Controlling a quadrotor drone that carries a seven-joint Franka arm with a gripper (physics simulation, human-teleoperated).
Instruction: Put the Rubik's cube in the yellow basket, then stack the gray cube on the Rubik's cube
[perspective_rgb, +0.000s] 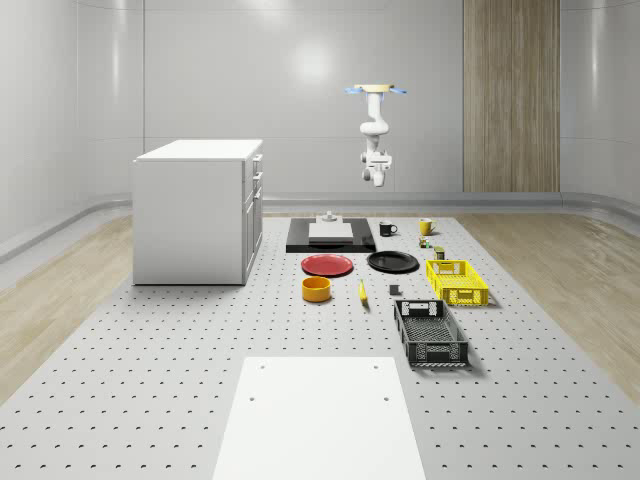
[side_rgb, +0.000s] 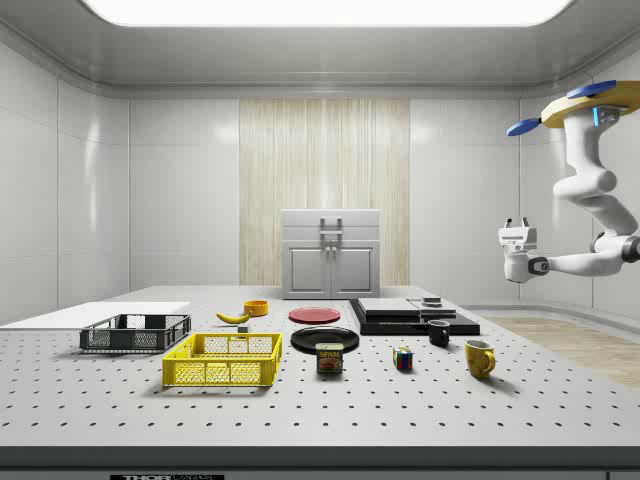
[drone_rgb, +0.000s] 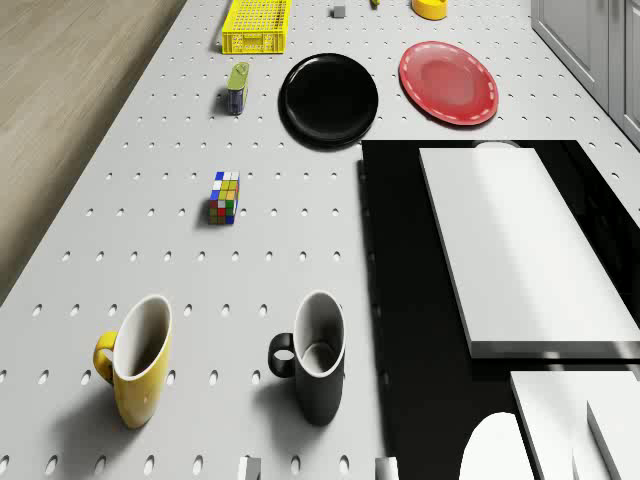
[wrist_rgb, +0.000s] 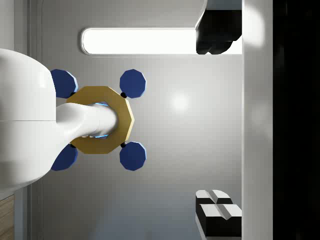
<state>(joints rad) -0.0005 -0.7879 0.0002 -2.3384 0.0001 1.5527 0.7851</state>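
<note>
The Rubik's cube (perspective_rgb: 424, 242) (side_rgb: 403, 359) (drone_rgb: 225, 197) sits on the perforated table between the mugs and the yellow basket (perspective_rgb: 457, 281) (side_rgb: 222, 360) (drone_rgb: 257, 25). A small gray cube (perspective_rgb: 395, 291) (drone_rgb: 339, 11) lies on the table between the yellow basket and the banana. My drone (perspective_rgb: 377, 91) (side_rgb: 590, 105) (wrist_rgb: 100, 120) hovers high over the table's far end. The arm hangs below it, and the gripper (perspective_rgb: 377, 180) (side_rgb: 516, 228) (wrist_rgb: 216, 121) is open, holds nothing, faces up toward the drone, and is well above the black slab and mugs.
A white cabinet (perspective_rgb: 195, 210) stands at the whole-scene view's left. A black slab (perspective_rgb: 330, 238) carries white blocks. Nearby are a black mug (drone_rgb: 312, 365), yellow mug (drone_rgb: 138, 365), black plate (drone_rgb: 330, 97), red plate (drone_rgb: 449, 82), orange bowl (perspective_rgb: 317, 289), banana (perspective_rgb: 362, 292), can (drone_rgb: 237, 87) and black basket (perspective_rgb: 430, 333).
</note>
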